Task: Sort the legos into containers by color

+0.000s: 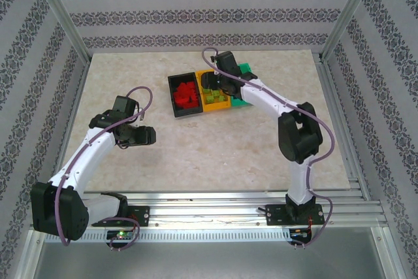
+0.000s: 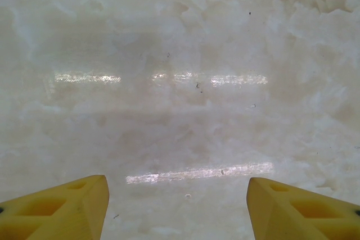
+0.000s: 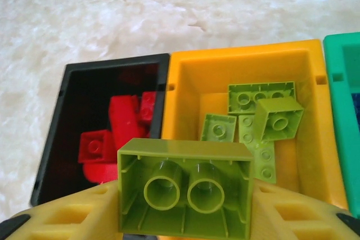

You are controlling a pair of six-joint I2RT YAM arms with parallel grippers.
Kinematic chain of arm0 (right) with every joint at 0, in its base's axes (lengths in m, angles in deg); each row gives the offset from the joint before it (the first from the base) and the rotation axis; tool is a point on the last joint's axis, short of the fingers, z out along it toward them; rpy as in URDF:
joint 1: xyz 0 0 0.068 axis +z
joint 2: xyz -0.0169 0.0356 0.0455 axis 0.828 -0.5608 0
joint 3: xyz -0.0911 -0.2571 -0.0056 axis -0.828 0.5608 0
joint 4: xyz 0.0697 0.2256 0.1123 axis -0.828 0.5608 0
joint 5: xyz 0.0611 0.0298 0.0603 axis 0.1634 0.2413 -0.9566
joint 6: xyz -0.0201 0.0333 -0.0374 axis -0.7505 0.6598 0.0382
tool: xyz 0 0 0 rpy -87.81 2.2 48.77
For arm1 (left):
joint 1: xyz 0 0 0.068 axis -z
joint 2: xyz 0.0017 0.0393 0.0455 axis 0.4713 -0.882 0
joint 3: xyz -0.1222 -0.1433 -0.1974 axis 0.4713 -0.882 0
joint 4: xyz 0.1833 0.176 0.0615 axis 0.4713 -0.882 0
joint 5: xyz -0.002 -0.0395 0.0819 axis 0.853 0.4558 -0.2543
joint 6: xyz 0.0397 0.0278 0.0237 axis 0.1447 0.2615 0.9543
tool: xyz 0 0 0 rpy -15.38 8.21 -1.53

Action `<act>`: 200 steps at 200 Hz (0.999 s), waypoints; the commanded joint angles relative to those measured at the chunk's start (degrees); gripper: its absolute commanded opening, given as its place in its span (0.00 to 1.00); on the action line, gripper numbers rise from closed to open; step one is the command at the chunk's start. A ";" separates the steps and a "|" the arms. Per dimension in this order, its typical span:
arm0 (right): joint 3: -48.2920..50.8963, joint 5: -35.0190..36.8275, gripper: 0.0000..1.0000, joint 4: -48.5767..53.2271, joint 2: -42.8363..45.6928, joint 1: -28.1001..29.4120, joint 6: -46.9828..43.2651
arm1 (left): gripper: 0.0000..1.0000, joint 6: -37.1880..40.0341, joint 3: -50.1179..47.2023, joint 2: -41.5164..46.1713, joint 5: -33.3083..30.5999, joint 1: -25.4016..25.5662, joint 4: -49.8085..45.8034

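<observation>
The right gripper (image 3: 185, 212) clamps a lime brick (image 3: 184, 186), its hollow two-tube underside showing, by the yellow bin (image 3: 185, 77); the left gripper (image 2: 177, 206) gapes.

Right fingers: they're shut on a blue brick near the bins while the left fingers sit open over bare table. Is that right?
Not quite. The brick in the right fingers is lime green, not blue; the right wrist view shows it. The rest holds: it is near the bins, and the left fingers are open over bare table.
</observation>
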 commanded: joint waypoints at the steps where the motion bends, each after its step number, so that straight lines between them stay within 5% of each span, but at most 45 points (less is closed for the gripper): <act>1: -6.59 -1.96 0.54 2.63 -4.33 -0.40 -0.15 | 0.66 0.37 -0.48 -0.42 -0.90 -0.58 0.59; 30: -15.13 -2.12 0.62 8.22 -10.34 -1.28 -0.25 | 0.66 0.37 -0.48 -0.42 -1.00 -0.66 0.54; 66: -8.80 -3.39 0.65 4.12 -5.85 -0.85 0.34 | 0.66 0.28 -0.46 -0.25 -1.17 -0.58 0.56; 200: 38.83 5.66 0.70 -7.38 40.61 -3.00 -9.13 | 0.66 0.46 -0.29 0.16 0.18 -0.50 0.70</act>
